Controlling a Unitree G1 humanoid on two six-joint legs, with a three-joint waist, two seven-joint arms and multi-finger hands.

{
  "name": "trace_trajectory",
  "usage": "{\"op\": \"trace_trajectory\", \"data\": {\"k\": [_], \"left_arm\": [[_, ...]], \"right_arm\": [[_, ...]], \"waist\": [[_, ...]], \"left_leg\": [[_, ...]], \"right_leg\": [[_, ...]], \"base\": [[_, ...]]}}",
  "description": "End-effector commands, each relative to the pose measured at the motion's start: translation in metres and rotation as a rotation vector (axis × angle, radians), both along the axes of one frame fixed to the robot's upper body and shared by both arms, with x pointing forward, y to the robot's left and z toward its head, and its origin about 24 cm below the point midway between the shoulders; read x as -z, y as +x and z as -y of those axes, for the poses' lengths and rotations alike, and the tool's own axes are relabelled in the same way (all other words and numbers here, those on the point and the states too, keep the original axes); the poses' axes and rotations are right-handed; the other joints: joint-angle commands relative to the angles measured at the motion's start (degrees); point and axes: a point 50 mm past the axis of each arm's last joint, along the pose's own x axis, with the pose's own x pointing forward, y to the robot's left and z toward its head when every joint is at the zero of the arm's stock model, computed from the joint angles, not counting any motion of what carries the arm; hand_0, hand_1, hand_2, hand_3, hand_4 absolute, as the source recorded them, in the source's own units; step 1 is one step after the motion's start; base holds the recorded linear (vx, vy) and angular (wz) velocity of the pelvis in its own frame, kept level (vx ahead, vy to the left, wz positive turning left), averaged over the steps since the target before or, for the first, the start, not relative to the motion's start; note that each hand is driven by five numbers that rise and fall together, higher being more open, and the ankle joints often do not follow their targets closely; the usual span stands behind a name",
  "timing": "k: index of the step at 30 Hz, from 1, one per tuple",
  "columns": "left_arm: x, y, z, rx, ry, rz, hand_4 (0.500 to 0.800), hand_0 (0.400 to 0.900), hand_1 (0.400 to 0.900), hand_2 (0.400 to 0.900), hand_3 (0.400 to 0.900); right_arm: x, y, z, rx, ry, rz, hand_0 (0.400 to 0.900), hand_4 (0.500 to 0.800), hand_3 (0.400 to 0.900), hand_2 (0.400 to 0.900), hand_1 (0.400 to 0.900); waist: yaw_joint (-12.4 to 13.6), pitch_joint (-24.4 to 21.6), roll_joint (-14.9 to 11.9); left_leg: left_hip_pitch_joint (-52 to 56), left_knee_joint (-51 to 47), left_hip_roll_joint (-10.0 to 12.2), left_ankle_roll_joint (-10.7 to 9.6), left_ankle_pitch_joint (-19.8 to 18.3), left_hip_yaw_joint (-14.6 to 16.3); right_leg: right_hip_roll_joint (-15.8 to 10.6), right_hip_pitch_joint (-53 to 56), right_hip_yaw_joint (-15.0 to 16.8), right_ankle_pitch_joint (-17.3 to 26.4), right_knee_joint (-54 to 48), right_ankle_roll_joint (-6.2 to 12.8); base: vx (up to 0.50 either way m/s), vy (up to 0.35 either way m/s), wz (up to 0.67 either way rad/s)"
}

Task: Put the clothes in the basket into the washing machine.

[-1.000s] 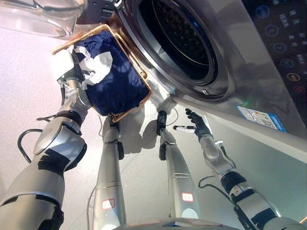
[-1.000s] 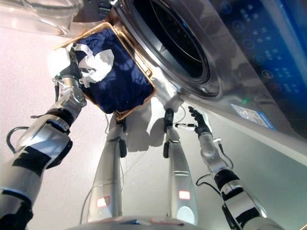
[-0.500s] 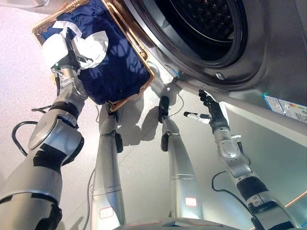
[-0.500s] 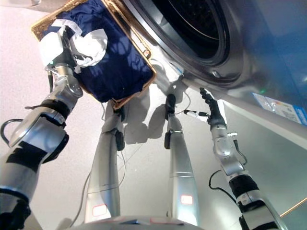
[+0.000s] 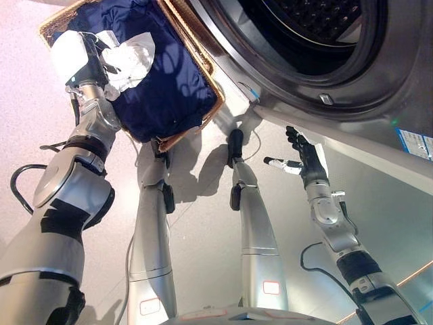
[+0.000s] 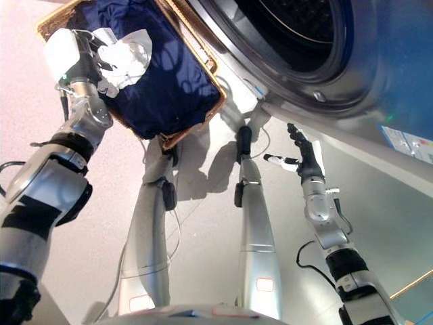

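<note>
A wicker basket [image 5: 211, 76] stands on the floor to the left of the washing machine's open drum [image 5: 318, 30]. It holds a dark navy cloth [image 5: 162, 88] with a crumpled white cloth [image 5: 128, 53] on top. My left hand [image 5: 93, 64] is at the basket's left side, its fingers curled into the white cloth. My right hand [image 5: 304, 159] is open with fingers spread, empty, just below the rim of the drum opening [image 5: 325, 101]. The drum looks empty where it shows.
The washing machine's grey front [image 5: 406, 108] fills the right side, with a label [image 5: 416, 143] at the far right. Pale floor [image 5: 27, 122] lies to the left of the basket.
The whole view has shifted, so the camera moved. My left hand stays on the white cloth, which looks more bunched up. My right hand stays open, a little further right.
</note>
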Motion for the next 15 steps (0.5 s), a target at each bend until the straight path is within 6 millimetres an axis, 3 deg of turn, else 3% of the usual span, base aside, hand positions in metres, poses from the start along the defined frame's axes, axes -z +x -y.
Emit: {"op": "trace_trajectory", "data": {"k": [1, 9, 12, 14, 15], "left_arm": [[0.038, -0.002, 0.007, 0.021, -0.008, -0.098, 0.500, 0.400, 0.400, 0.400, 0.400], [0.062, -0.003, 0.018, 0.057, -0.176, -0.117, 0.500, 0.400, 0.400, 0.400, 0.400], [0.064, 0.000, 0.034, 0.132, -0.277, -0.086, 0.500, 0.400, 0.400, 0.400, 0.400], [0.062, 0.002, 0.056, 0.269, -0.412, -0.034, 0.500, 0.400, 0.400, 0.400, 0.400], [0.062, 0.002, 0.055, 0.269, -0.413, -0.034, 0.500, 0.400, 0.400, 0.400, 0.400]], "right_arm": [[0.015, -0.022, 0.025, 0.071, -0.047, -0.040, 0.900, 0.800, 0.900, 0.900, 0.900], [0.047, -0.023, 0.031, 0.130, -0.055, -0.197, 0.900, 0.800, 0.900, 0.900, 0.900], [0.061, -0.029, 0.039, 0.175, -0.054, -0.270, 0.900, 0.800, 0.900, 0.900, 0.900], [0.073, -0.038, 0.051, 0.228, -0.048, -0.339, 0.900, 0.800, 0.900, 0.900, 0.900], [0.073, -0.038, 0.051, 0.228, -0.048, -0.339, 0.900, 0.800, 0.900, 0.900, 0.900]], "waist": [[-2.5, -4.6, 4.8], [-2.0, -5.6, 4.9], [-1.3, -5.4, 4.9], [-0.5, -5.2, 5.4], [-0.5, -5.1, 5.4]], "left_leg": [[-0.1, -3.2, 1.1, -2.8, -0.5, -3.1], [9.2, -10.6, 1.3, -3.4, 2.0, -3.7], [14.8, -13.6, 1.1, -3.6, 2.8, -4.1], [20.1, -16.5, 0.7, -4.0, 3.7, -4.4], [20.3, -16.6, 0.7, -4.0, 3.7, -4.3]], "right_leg": [[1.0, 1.9, 0.2, 2.0, -3.4, -1.85], [1.0, 10.1, -1.5, 3.5, -8.0, -1.99], [1.0, 14.8, -2.2, 4.0, -9.0, -2.02], [0.8, 19.8, -2.7, 4.2, -10.6, -2.12], [0.8, 19.9, -2.7, 4.2, -10.7, -2.12]], "base": [[0.04, -0.015, 0.02], [0.05, -0.021, 0.05], [0.07, -0.026, 0.15], [0.05, 0.000, 0.21], [-0.05, 0.015, 0.20]]}}
